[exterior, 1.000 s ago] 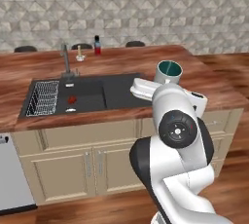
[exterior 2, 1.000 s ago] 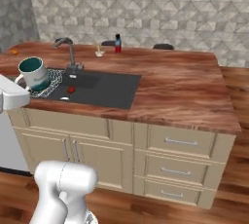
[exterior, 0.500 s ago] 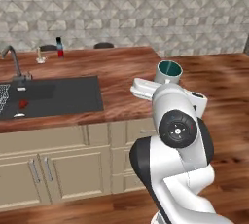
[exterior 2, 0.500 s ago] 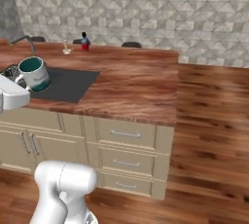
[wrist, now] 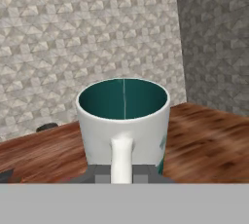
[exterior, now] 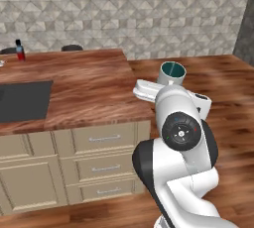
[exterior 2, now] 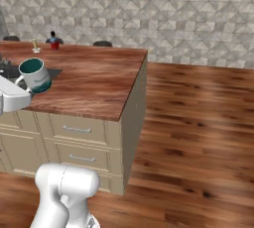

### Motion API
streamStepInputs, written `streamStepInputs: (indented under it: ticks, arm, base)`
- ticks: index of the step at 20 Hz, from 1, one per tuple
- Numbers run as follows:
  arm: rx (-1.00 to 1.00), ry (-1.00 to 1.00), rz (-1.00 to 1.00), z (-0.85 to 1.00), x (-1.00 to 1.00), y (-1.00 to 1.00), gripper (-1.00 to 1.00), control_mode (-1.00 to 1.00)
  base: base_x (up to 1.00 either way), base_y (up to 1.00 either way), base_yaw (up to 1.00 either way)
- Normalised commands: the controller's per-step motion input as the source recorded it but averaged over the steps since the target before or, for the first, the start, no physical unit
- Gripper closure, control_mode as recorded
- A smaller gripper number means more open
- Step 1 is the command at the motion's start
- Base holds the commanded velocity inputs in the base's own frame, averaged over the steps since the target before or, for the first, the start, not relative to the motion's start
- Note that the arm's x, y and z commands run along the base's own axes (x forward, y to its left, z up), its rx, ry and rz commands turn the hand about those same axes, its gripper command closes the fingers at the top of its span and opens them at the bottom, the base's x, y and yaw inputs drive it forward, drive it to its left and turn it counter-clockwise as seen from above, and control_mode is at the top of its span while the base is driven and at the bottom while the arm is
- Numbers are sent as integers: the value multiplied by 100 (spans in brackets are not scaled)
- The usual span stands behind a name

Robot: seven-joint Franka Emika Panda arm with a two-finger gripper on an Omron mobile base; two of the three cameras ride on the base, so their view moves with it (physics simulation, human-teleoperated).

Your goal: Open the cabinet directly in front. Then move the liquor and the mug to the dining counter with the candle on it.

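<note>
White mug (wrist: 124, 123), teal inside: riding clamped by its handle in the gripper (wrist: 121, 173), off the dining counter's (exterior: 84, 93) near corner, awaiting placement; liquor (exterior 2: 54, 40) standing delivered beside the candle (exterior 2: 35, 45) at the far edge.

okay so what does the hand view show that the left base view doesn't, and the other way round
The hand view alone shows the mug's loop handle facing the camera, clamped between the fingers, and a dark stone wall on the right. The left base view alone shows the arm, the liquor at the dining counter's far edge, the black sink and the beige drawers below. Both show the mug upright with its teal inside, the wood counter and the tiled wall.
</note>
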Motion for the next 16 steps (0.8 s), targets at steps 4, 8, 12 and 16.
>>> streamStepInputs:
  ticks: [4, 8, 12, 16]
  arm:
    - [0, 0, 0, 0, 0, 0, 100, 100]
    - [0, 0, 0, 0, 0, 0, 100, 100]
    - [0, 0, 0, 0, 0, 0, 100, 100]
    - [0, 0, 0, 0, 0, 0, 100, 100]
  base:
    - [0, -100, -2]
    - [8, -100, -2]
    - [65, -100, 0]
    - [100, -100, 4]
